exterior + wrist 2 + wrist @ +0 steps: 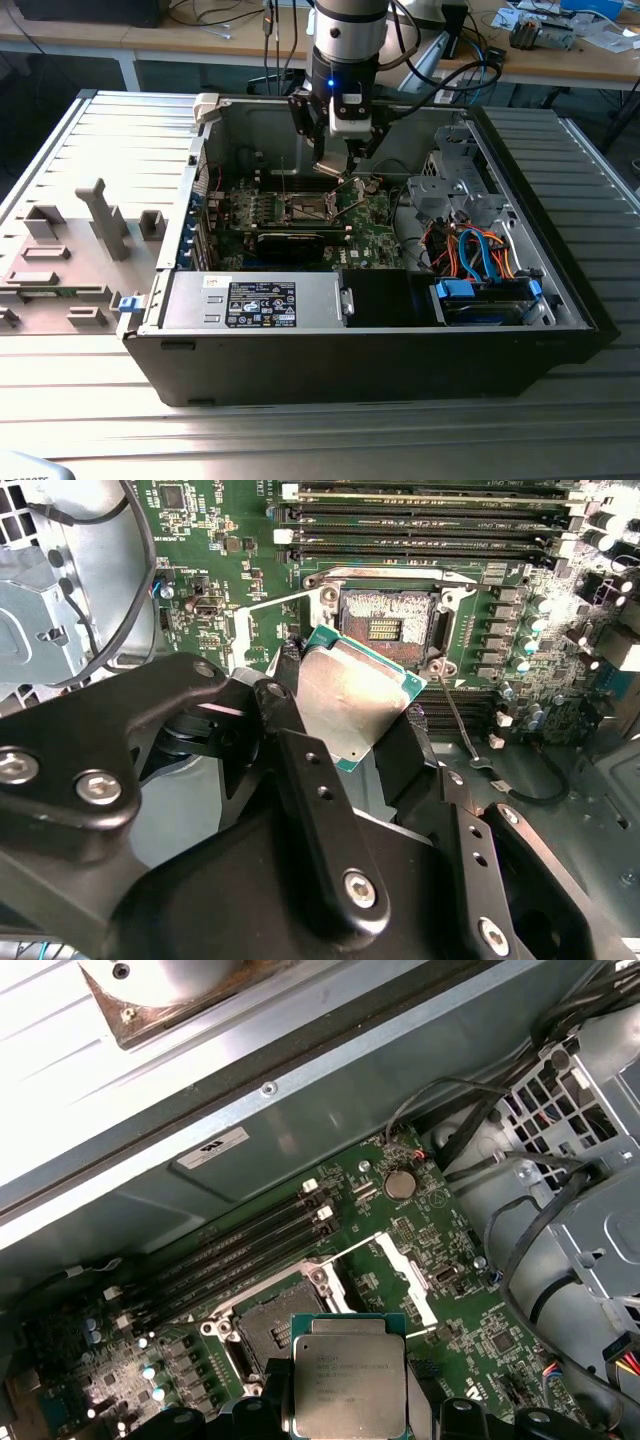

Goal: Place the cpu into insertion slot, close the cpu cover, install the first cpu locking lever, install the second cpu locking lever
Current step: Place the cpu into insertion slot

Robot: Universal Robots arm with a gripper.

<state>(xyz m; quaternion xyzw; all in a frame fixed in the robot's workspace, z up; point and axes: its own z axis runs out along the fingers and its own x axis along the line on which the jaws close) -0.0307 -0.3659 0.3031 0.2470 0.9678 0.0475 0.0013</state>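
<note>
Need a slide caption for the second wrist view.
Gripper holds the cpu close to the empty insertion slot.

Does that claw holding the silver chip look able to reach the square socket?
Probably yes: the claw holds the cpu near the insertion slot, which lies uncovered, with nothing between them.

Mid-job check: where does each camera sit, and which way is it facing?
Exterior view: outside the open computer case, looking down into it; the arm and gripper hang over the motherboard.
Second wrist view: on the arm, looking past the black fingers at the cpu they clamp, near the insertion slot.
First wrist view: on the arm, facing the motherboard and memory slots; dark gripper parts flank the cpu.
Shared: both wrist views show cpu and uncovered insertion slot.
</note>
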